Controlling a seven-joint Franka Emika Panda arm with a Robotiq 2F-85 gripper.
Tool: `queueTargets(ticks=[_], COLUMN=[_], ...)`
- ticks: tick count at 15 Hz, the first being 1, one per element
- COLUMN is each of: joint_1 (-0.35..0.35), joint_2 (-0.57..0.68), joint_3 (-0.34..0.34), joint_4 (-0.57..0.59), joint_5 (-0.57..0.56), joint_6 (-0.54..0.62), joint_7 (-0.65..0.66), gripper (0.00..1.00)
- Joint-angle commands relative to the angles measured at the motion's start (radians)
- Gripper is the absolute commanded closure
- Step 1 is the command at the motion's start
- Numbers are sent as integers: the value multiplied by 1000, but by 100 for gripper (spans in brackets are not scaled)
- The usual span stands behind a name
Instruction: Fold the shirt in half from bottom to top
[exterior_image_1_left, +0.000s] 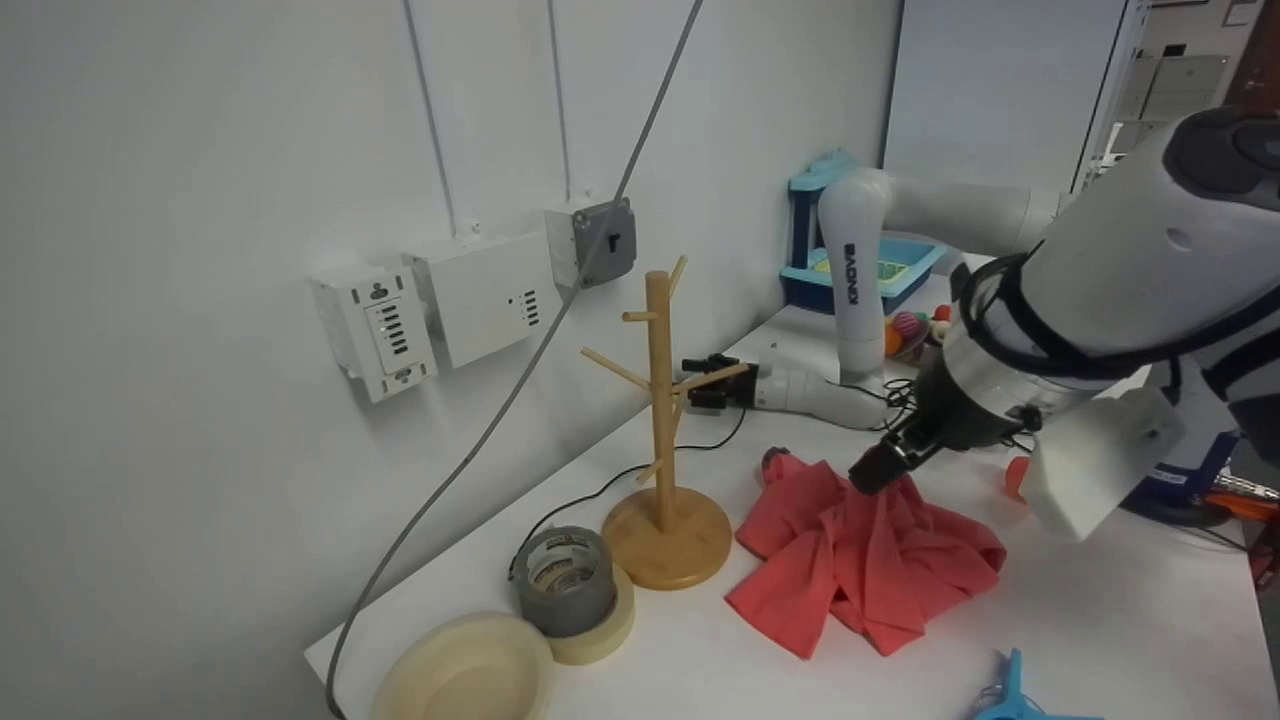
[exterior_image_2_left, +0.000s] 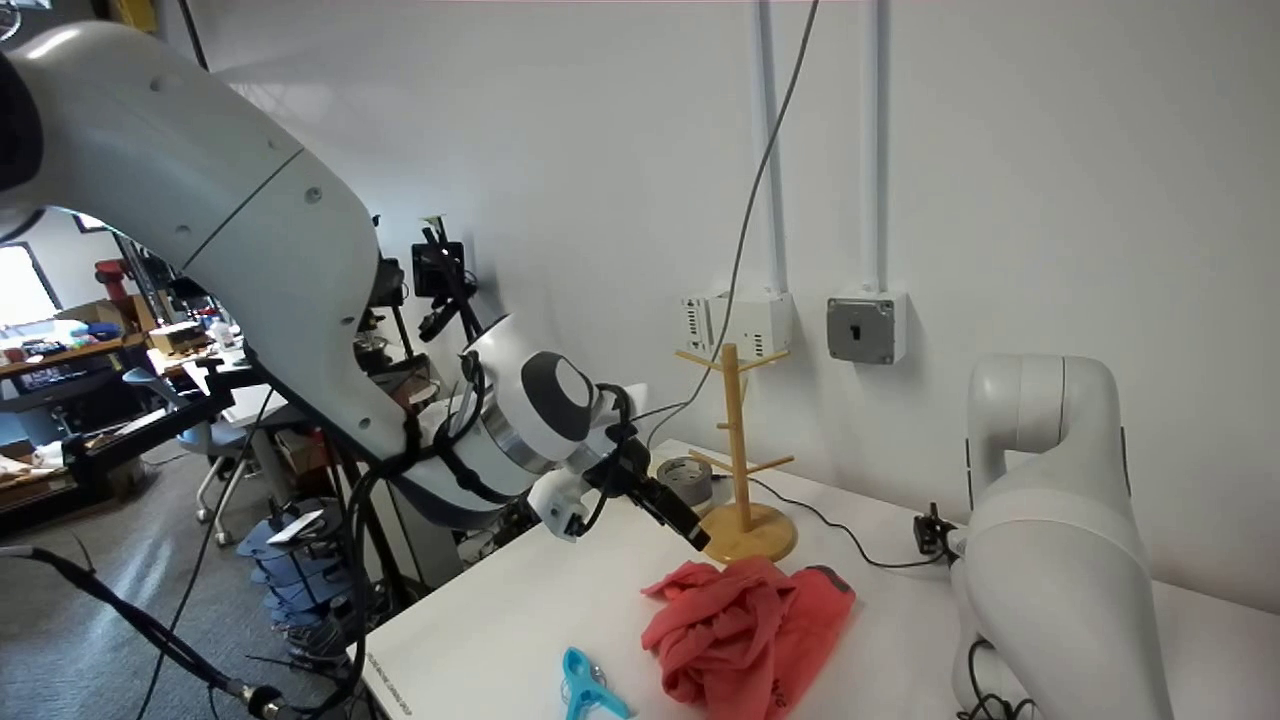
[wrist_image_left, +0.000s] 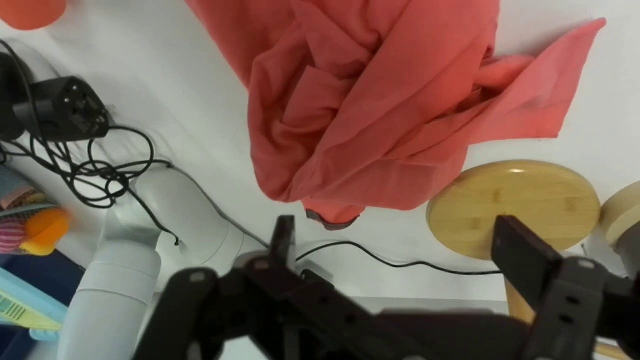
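Shirt (exterior_image_1_left: 890, 560) is lying bunched up on a white table (exterior_image_2_left: 540, 590) along a pale wall (exterior_image_2_left: 1050, 200), at 3 o'clock from the mug stand (exterior_image_1_left: 663, 430) in an exterior view. Tape (exterior_image_1_left: 575, 610) and a bowl (exterior_image_1_left: 465, 680) sit at the stand's 8 o'clock there. A cluttered desk (exterior_image_2_left: 70, 362) shows at 10 o'clock from the table in an exterior view. Gripper (wrist_image_left: 395, 235) has its fingers spread wide in the wrist view, table and a cable (wrist_image_left: 345, 243) visible through the gap, shirt at their 12 o'clock and looking clear of them. Brand check: the second arm (exterior_image_1_left: 855, 325), at the shirt's 12 o'clock in an exterior view, says KINOVA. Tape lettering is too small to read.
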Motion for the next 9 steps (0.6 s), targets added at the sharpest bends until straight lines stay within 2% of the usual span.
queueTargets(ticks=[1,4,5,9], joint_1=[-31,-62,-61,-36], joint_2=[7,15,-93,-150], joint_3=[59,118,125,134], joint_4=[-34,-54,-127,-96], joint_5=[172,325,436,651], joint_6=[-19,-21,-104,-273], joint_7=[-112,-224,-313,-491], gripper=[0,0,0,0])
